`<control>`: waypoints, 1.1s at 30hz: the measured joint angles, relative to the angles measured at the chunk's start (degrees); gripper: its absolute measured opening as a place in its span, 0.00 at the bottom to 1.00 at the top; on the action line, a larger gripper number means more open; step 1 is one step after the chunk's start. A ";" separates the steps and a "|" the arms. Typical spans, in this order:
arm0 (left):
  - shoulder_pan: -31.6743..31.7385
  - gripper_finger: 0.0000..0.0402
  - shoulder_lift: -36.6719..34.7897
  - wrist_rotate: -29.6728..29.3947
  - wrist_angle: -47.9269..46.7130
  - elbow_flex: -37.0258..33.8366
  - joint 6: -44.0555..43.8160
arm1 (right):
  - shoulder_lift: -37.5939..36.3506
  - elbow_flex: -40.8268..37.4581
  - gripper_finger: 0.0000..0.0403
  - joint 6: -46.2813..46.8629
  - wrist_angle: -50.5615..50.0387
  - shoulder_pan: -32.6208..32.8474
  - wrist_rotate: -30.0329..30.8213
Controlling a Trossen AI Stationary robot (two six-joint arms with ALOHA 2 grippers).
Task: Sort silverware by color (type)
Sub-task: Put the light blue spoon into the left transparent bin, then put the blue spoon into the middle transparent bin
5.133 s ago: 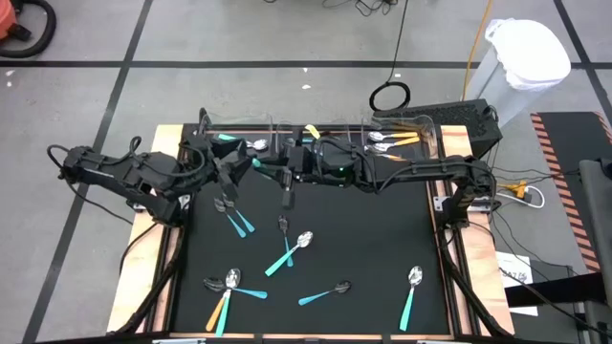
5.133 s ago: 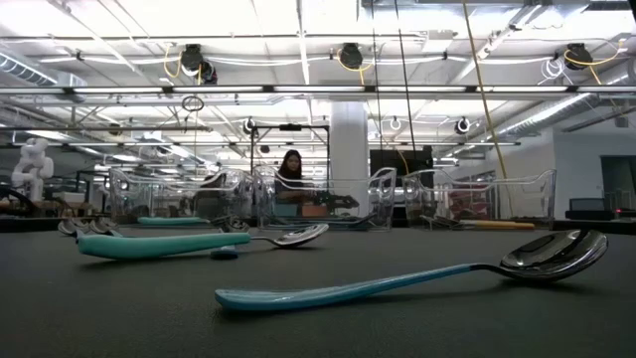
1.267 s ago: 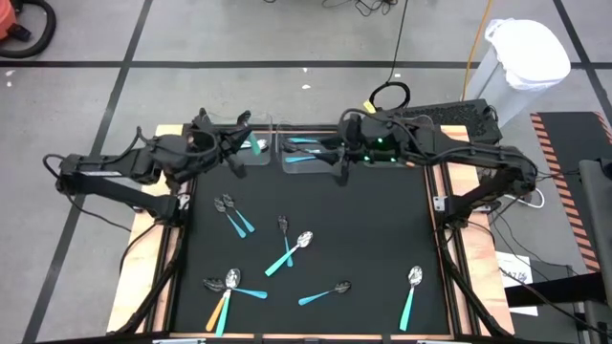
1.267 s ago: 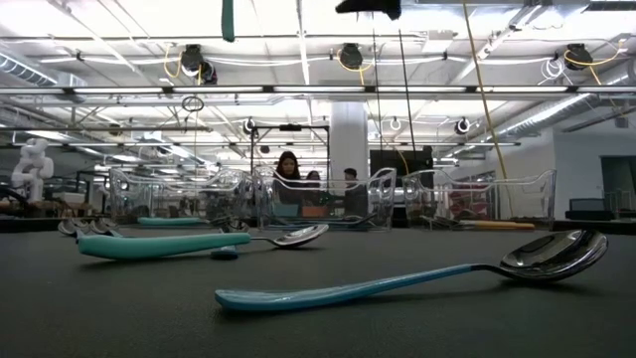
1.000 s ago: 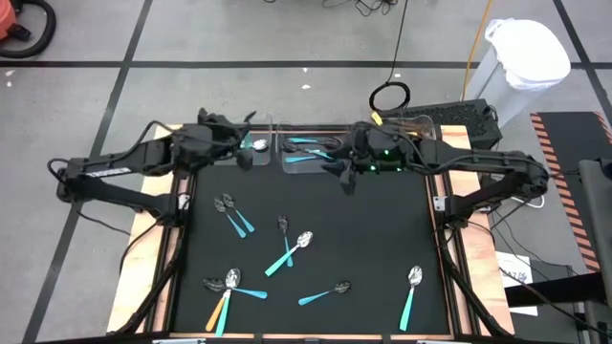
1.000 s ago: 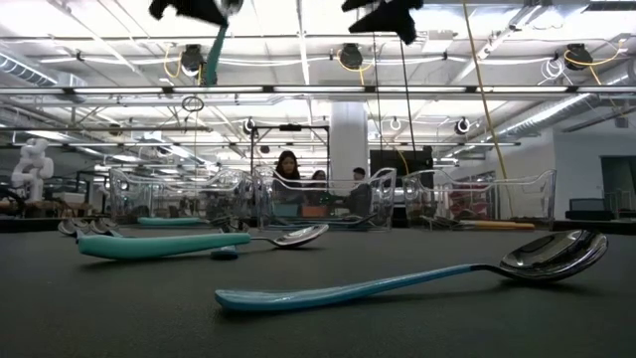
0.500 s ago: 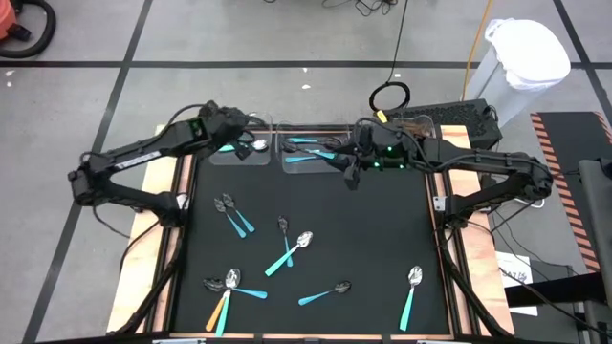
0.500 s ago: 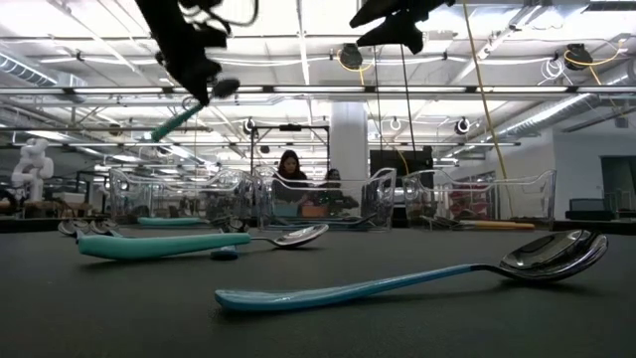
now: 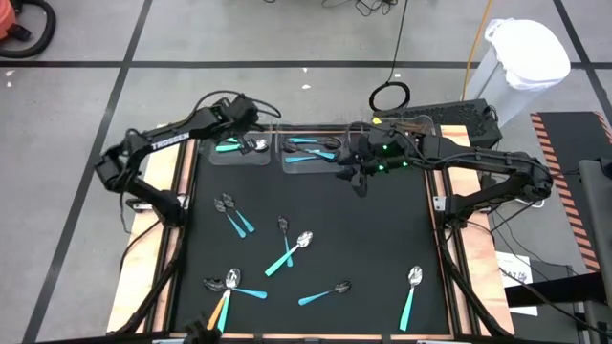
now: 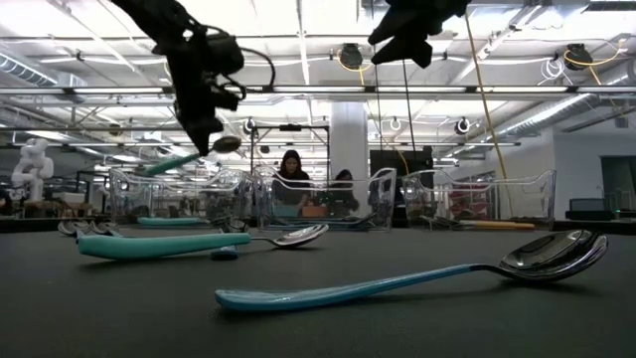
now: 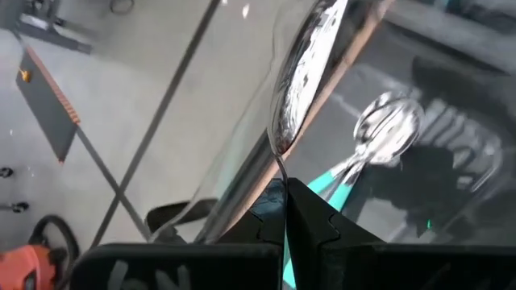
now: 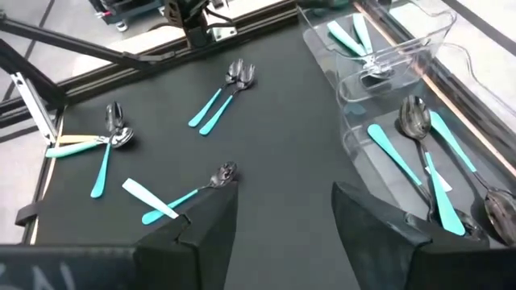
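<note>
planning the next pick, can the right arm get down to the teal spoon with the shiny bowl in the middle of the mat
Probably yes. The right end effector hangs open and empty above the mat's far edge, and nothing stands between it and the teal spoon, which lies across a blue-handled spoon.

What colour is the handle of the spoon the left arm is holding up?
Teal-green. The spoon hangs pinched in the left gripper; the low view shows it best.

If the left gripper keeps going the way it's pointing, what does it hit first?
Probably the clear bin at the mat's far left. The left gripper, shut on a teal-handled spoon, points down over it, and the spoon's bowl would likely meet the bin's wall or the spoon already inside; depth is unclear.
</note>
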 joint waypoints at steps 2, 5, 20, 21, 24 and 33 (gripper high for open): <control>0.86 0.00 1.45 0.34 -0.11 0.00 0.81 | 0.00 0.00 0.49 -0.52 -0.03 -0.01 0.01; 1.87 0.00 3.61 0.60 -0.15 -0.02 0.84 | 0.00 0.00 0.49 -1.30 -0.02 -0.24 -0.02; 3.71 0.03 8.12 1.15 -0.21 -0.02 6.78 | 0.00 0.00 0.49 -1.75 0.10 -4.27 -0.17; 3.80 0.06 8.24 1.20 0.07 -0.02 6.76 | 0.00 0.00 0.49 -1.31 0.56 -4.58 -0.20; 3.88 0.15 8.24 2.66 0.77 -0.02 6.70 | 0.02 0.00 0.49 0.42 1.70 -5.57 -0.18; 2.90 0.50 7.96 -5.46 -0.90 0.44 -1.57 | 0.92 0.00 0.53 3.21 2.58 -7.25 0.05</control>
